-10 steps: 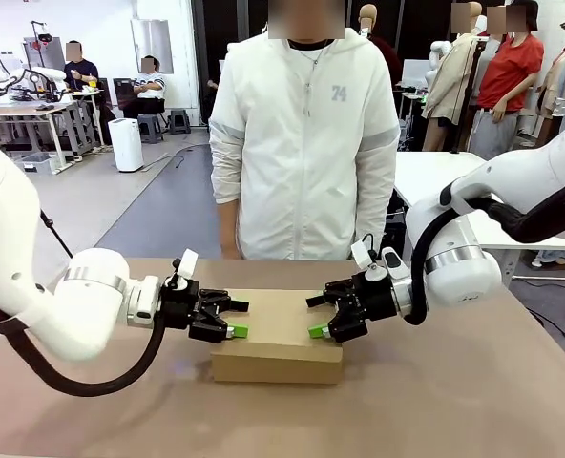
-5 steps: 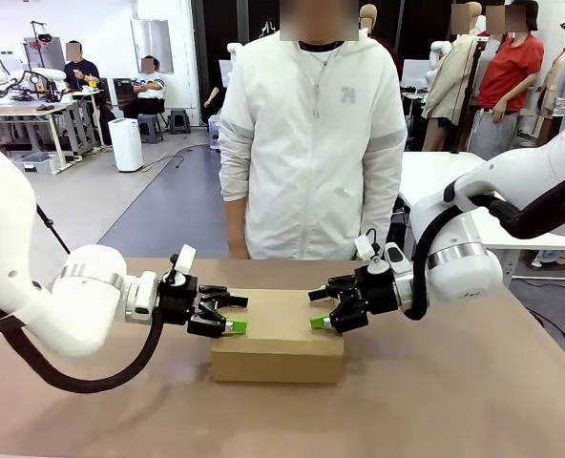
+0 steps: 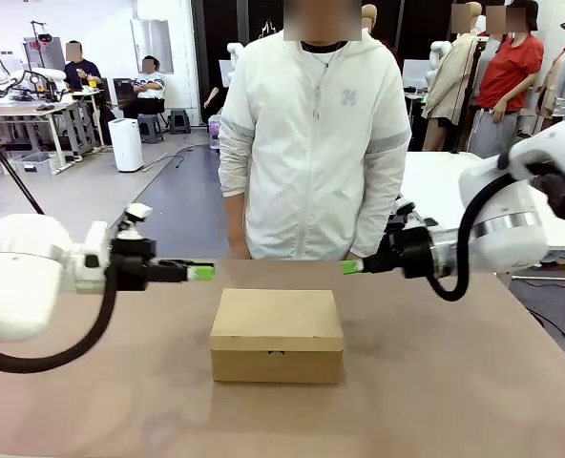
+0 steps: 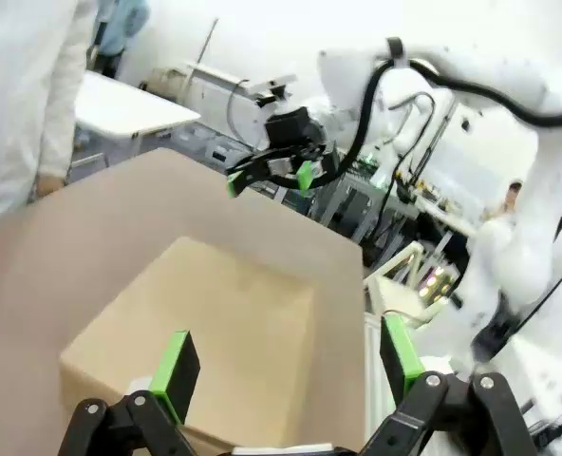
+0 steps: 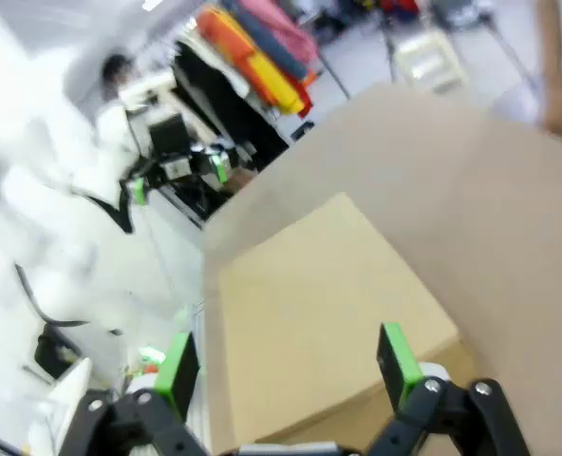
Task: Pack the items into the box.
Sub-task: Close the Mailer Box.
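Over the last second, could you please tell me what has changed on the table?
Both arms drew back from the box: the left tool rose and pulled out to the left, the right tool rose and pulled out to the right. Both are open and empty. Nothing was gripped or released. The box stayed closed in the same spot, and the person stayed behind the table.
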